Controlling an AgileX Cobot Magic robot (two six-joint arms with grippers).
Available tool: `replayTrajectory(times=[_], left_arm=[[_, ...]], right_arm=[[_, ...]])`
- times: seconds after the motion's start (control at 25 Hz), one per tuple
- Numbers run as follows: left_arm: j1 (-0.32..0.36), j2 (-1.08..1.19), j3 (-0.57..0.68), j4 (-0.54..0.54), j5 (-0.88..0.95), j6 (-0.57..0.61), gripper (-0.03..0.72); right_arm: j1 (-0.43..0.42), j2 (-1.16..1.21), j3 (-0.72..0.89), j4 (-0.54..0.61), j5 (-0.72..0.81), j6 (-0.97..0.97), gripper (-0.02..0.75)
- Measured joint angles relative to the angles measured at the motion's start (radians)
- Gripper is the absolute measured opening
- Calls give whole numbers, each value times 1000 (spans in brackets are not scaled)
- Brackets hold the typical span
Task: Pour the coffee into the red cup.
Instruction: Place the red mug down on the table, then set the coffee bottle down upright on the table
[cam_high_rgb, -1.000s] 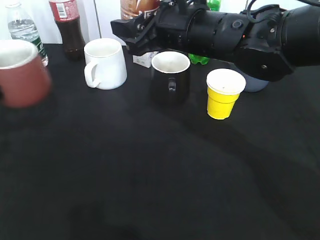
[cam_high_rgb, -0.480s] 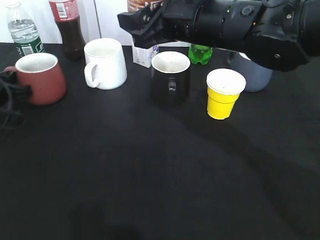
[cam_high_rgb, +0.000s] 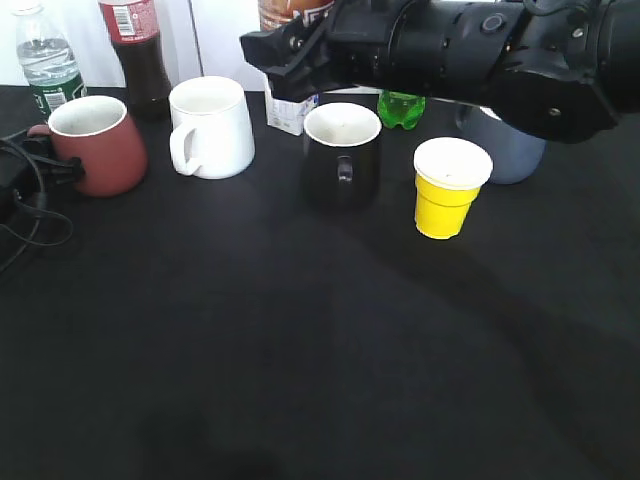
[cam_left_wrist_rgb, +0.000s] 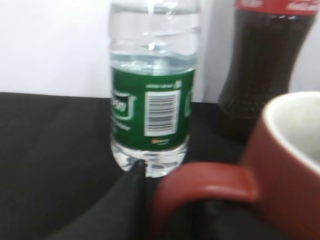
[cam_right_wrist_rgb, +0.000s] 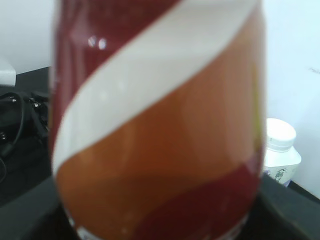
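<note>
The coffee bottle (cam_right_wrist_rgb: 157, 120) stood upright, mostly hidden behind the right gripper (cam_high_rgb: 290, 50), whose fingers were closed on it. The red cup (cam_high_rgb: 98, 145) stood at far left, handle pointing left into the left gripper's (cam_high_rgb: 40, 165) opening fingers.

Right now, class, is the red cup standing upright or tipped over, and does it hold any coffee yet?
Upright and apparently empty: the red cup stands on the black table with its rim facing up, and the exterior view shows only pale inner wall, no dark liquid.
</note>
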Motion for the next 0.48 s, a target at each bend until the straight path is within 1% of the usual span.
replayTrajectory(times=[0.08, 0.2, 0.32, 0.4, 0.48], left_arm=[[0, 0, 2, 0, -2, 0, 265], [0, 0, 37, 3, -6, 0, 270], [0, -34, 71, 4, -6, -3, 305], [0, -48, 73, 3, -7, -3, 314], [0, -57, 113, 3, -6, -3, 314]], right_arm=[[0, 0, 0, 0, 0, 0, 534], [0, 0, 0, 0, 0, 0, 534], [0, 0, 0, 0, 1, -1, 534], [0, 0, 0, 0, 1, -1, 534], [0, 0, 0, 0, 1, -1, 534]])
